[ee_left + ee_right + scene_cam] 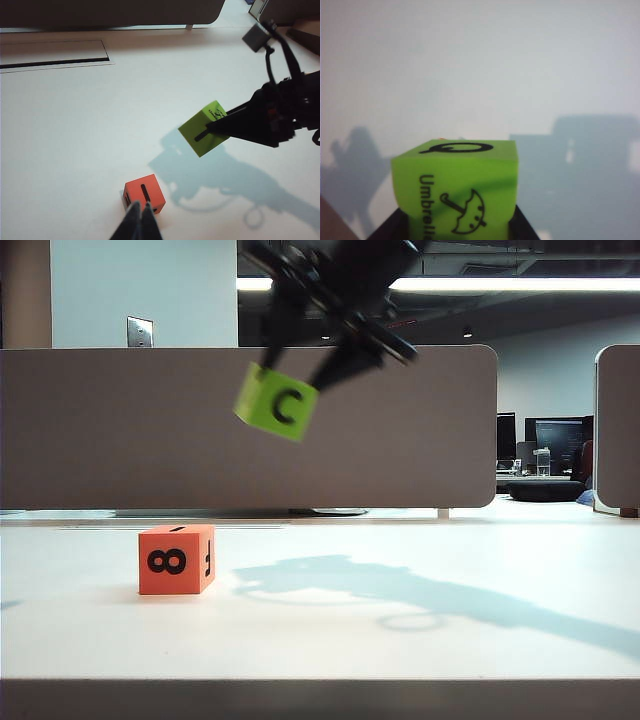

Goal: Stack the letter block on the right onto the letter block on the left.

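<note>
A black "C" is being shown on the green block (277, 401) in the exterior view. On another face of the green block (460, 192), "Umbrella" is being displayed beside an umbrella drawing. An "8" is being shown on the orange block (176, 559).

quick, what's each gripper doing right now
Left gripper: shut, holding nothing, hovering high above the table.
Right gripper: shut on the green block, carried in the air above the table.
</note>
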Tool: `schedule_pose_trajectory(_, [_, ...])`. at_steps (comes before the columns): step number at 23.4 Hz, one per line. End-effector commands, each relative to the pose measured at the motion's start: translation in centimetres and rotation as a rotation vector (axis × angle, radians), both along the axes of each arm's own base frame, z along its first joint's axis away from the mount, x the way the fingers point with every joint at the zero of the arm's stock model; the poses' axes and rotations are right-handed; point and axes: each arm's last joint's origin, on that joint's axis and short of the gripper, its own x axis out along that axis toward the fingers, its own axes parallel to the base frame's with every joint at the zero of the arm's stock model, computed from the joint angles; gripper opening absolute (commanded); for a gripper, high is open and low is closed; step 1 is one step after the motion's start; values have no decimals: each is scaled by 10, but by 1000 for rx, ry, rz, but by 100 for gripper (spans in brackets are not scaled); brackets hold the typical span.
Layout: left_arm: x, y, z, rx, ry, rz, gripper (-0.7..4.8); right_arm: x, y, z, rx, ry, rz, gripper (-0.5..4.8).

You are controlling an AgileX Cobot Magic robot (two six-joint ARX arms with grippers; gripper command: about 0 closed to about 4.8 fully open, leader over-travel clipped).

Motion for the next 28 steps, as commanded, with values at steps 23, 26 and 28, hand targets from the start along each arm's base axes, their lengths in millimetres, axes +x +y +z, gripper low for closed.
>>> schedule_pose_trajectory(23, [-1,0,2,-2,-15,1,-6,2,97,-47,-290,-110,303,229])
schedule_pose_trajectory(26, [-1,0,2,-2,-15,1,-6,4,99,-50,-286,-123,306,229])
schedule_pose_trajectory(28, [-1,0,2,-1,-11,0,-6,7,100,-57,-294,-113,307,229])
